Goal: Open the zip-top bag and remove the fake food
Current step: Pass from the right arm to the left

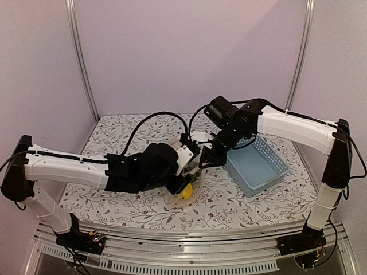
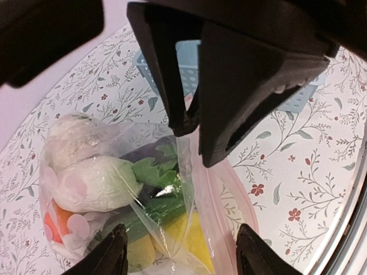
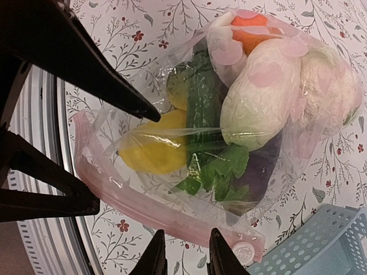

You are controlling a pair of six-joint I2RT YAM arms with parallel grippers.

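Lying on the floral table [image 1: 114, 132], centre front, between the two arms: one zip-top bag [image 3: 109, 134]. It is clear crinkly plastic printed with pale pink dots, and one pink zip strip [image 3: 132, 197] runs along its mouth.

Writing: only a round white mark [image 3: 243, 250] at one end of the strip, too small to read.

Fake food [image 2: 94, 183] is all inside the bag. Count from the right wrist view:
- 1 orange piece [image 3: 249, 26]
- 2 pale whitish heads, one large [image 3: 261, 109] and one behind it [image 3: 327, 86]
- 1 green cucumber [image 3: 203, 109]
- 1 leafy green piece [image 3: 218, 172]
- 1 dark purple piece [image 3: 261, 172]
- 1 yellow piece [image 3: 152, 152]
- 1 yellow-green piece [image 3: 176, 91], half hidden behind the cucumber

That makes eight that I can tell apart.

One light-blue slotted basket [image 1: 239, 179] sits on the table just to the right of the bag.

Left hand [image 2: 182, 240]: fingers wide apart, straddling the mouth end of the bag with plastic between them, not closed on anything.

Right hand [image 3: 185, 238]: fingers stand at a narrow gap with the tips right at the pink zip strip. From the left wrist view the strip rises toward that gap. Cannot tell whether it is actually pinched.

Both hands sit close together over the bag.
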